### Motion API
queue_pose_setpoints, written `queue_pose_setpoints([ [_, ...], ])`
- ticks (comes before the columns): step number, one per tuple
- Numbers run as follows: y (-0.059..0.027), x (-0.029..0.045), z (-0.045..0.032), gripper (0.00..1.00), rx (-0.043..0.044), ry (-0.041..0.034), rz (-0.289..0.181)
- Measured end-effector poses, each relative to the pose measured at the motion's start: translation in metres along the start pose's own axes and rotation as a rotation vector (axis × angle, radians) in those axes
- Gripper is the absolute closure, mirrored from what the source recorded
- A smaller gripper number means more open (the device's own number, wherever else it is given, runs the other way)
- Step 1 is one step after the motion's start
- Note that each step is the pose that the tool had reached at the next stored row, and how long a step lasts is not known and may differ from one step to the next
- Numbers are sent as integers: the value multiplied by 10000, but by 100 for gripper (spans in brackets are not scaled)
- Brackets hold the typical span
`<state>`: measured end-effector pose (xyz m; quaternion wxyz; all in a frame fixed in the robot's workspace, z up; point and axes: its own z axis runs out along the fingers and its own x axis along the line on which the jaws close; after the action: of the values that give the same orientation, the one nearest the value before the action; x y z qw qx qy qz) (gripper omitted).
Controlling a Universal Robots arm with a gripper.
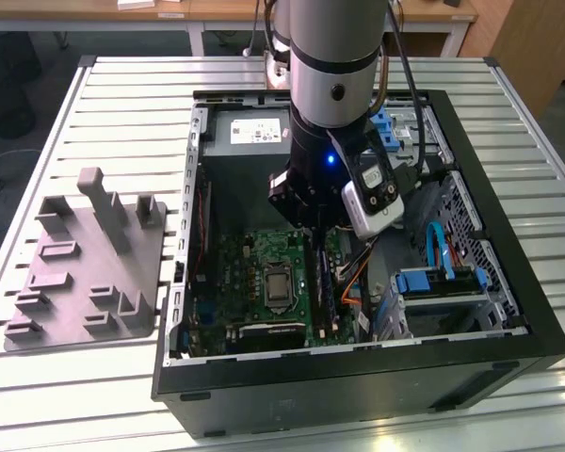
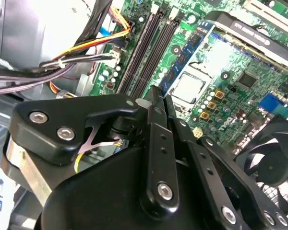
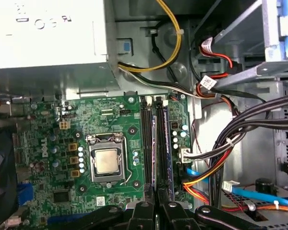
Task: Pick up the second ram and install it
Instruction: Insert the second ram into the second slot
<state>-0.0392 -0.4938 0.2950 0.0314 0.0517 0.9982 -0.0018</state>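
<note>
My gripper (image 1: 315, 231) reaches down into the open computer case (image 1: 508, 339), over the motherboard's memory slots. The second ram (image 3: 156, 143), a thin dark stick, stands on edge along a slot next to the processor socket (image 3: 107, 160). In the first wrist view my gripper (image 3: 157, 205) has its fingers close together, with the stick's near end between them. The second wrist view shows the second ram (image 2: 185, 52) with a blue label on its side, running away from my gripper (image 2: 156, 94). No similar stick appears to stand in the neighbouring slot.
Bundled cables (image 3: 216, 158) hang close beside the slots. The power supply (image 3: 48, 33) sits past the board's far edge, and a fan (image 2: 273, 163) is near the socket. A blue drive cage (image 1: 433, 282) fills the case's corner. A grey fixture block (image 1: 85, 264) lies on the slatted table outside.
</note>
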Motion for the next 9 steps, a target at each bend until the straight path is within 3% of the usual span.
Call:
queue_pose_setpoints([
  [4,0,0,0,86,10,0,146],
  [9,0,1,5,86,-41,0,-631],
])
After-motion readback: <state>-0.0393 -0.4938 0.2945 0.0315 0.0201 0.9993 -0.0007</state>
